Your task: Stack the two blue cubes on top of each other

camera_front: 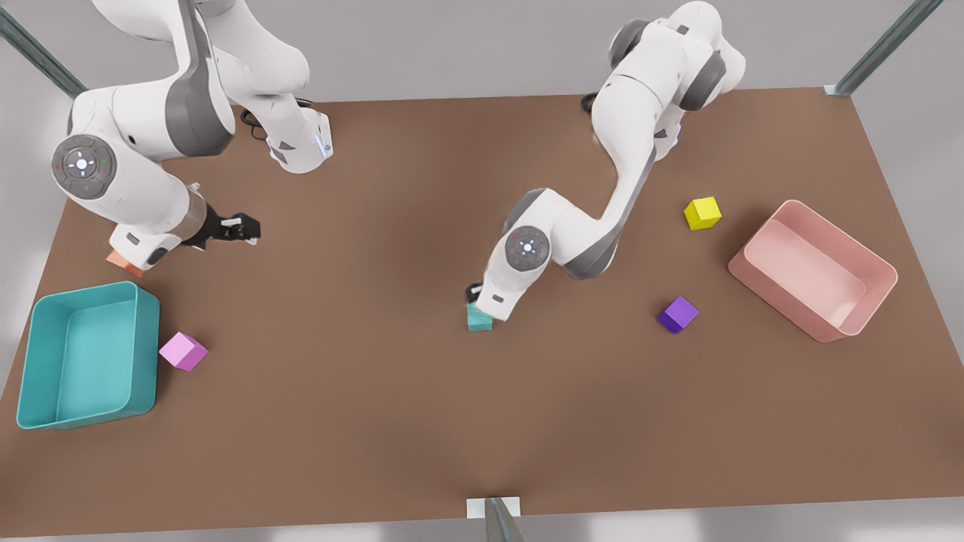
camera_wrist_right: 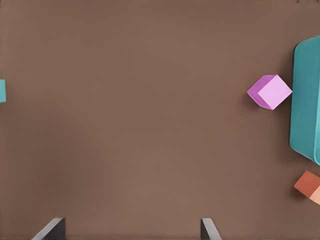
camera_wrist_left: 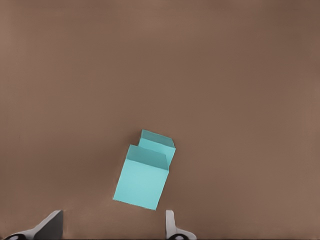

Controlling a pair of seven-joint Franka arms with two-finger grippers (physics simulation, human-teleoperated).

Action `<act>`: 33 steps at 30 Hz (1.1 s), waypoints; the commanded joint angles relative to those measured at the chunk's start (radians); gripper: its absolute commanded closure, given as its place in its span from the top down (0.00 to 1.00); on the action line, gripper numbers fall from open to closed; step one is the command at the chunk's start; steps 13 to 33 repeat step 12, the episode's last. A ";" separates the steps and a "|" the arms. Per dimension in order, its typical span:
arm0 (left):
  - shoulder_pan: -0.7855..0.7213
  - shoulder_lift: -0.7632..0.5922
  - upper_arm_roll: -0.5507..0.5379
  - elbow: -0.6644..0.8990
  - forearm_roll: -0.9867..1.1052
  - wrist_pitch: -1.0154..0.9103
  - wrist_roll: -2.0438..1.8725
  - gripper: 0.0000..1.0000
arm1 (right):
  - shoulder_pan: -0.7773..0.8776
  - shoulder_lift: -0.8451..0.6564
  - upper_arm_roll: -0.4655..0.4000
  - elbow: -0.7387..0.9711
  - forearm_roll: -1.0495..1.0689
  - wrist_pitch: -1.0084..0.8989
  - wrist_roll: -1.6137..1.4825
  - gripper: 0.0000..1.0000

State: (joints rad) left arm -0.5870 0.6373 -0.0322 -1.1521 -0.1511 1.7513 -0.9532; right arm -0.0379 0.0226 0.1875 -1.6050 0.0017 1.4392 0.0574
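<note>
One blue cube [camera_wrist_left: 141, 181] rests on top of the other blue cube [camera_wrist_left: 158, 142], slightly offset and turned, so the lower one peeks out behind it. In the front view this stack [camera_front: 479, 319] stands at the table's middle, partly under the left arm's hand. My left gripper [camera_wrist_left: 112, 231] hovers above the stack, open, its fingertips [camera_wrist_left: 171, 226] wide apart with nothing between them. My right gripper [camera_front: 242, 228] hangs open over bare table at the front view's left, away from the cubes. A sliver of a blue cube [camera_wrist_right: 1, 91] shows in the right wrist view.
A teal bin [camera_front: 143, 354] sits at the front view's left with a pink cube [camera_front: 183, 351] beside it and an orange cube [camera_front: 124, 263] under the right arm. A purple cube [camera_front: 677, 314], a yellow cube [camera_front: 702, 213] and a pink bin [camera_front: 866, 301] stand at the right.
</note>
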 commanded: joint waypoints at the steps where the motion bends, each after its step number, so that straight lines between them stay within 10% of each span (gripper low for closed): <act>1: 0.150 -0.122 0.002 0.012 0.083 -0.446 0.495 1.00 | -0.077 -0.001 0.003 0.000 0.001 0.000 0.001 1.00; 6: 0.480 -0.352 -0.026 -0.140 0.202 -0.469 1.073 1.00 | -0.077 -0.001 0.003 0.000 0.006 0.000 0.004 1.00; 33: 0.480 -0.343 -0.020 -0.130 0.194 -0.498 1.071 1.00 | -0.077 -0.003 0.003 0.000 0.008 -0.002 0.005 1.00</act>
